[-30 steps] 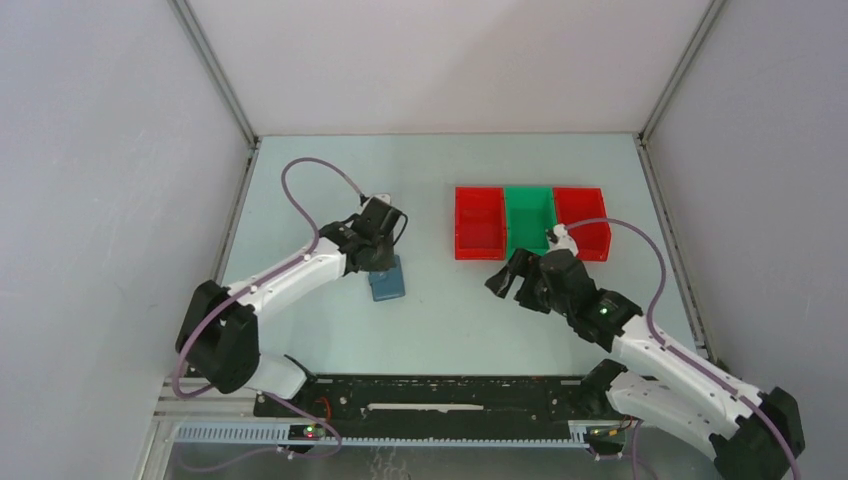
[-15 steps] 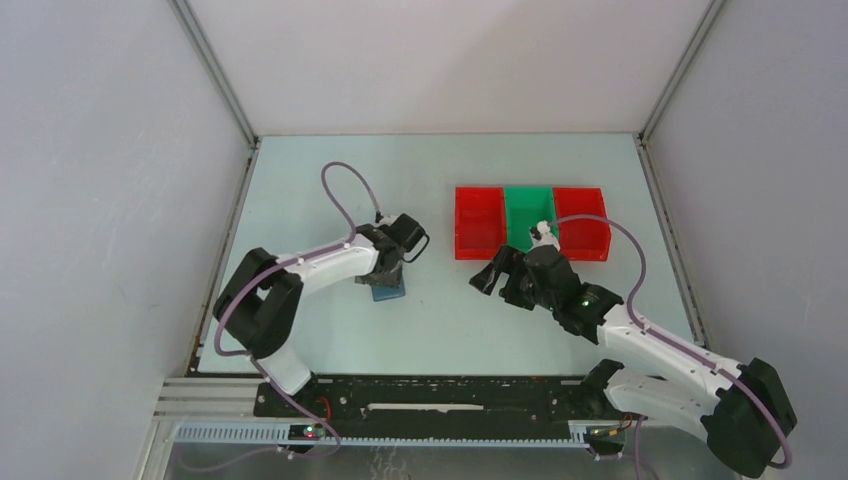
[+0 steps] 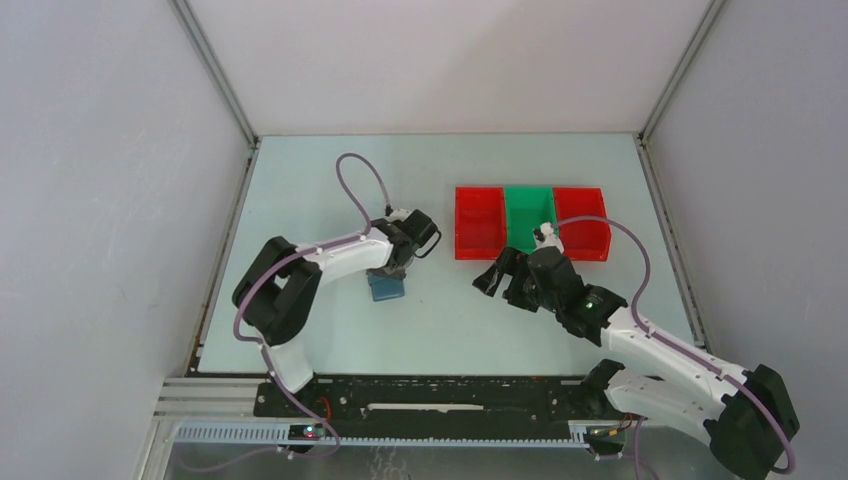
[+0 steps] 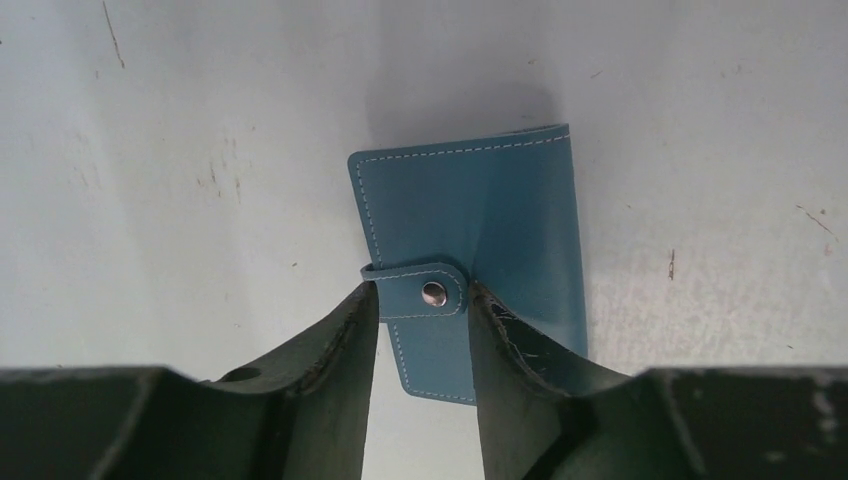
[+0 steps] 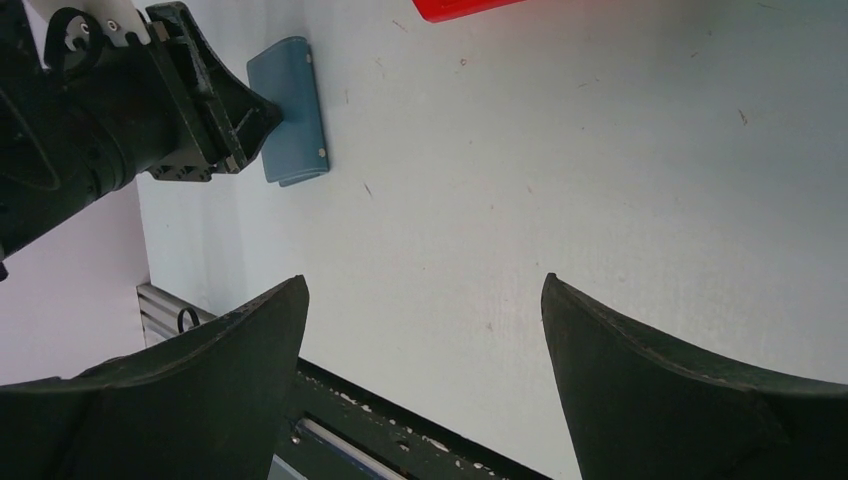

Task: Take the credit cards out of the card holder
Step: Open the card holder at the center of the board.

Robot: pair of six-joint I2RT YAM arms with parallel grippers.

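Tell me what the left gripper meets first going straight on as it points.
The card holder: its snap strap lies between the left gripper's fingers, likely just ahead, though depth is unclear.

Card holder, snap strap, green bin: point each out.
card holder (image 4: 500,200), left wrist view, outer cover.
snap strap (image 4: 415,290), left wrist view, middle of tab.
green bin (image 3: 528,190), top external view, far rim.

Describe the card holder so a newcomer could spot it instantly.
Start at the row of red and green bins on the pale table. Left of them, under the left gripper, lies the card holder. It is the only blue thing there: a small closed wallet with a snap strap.
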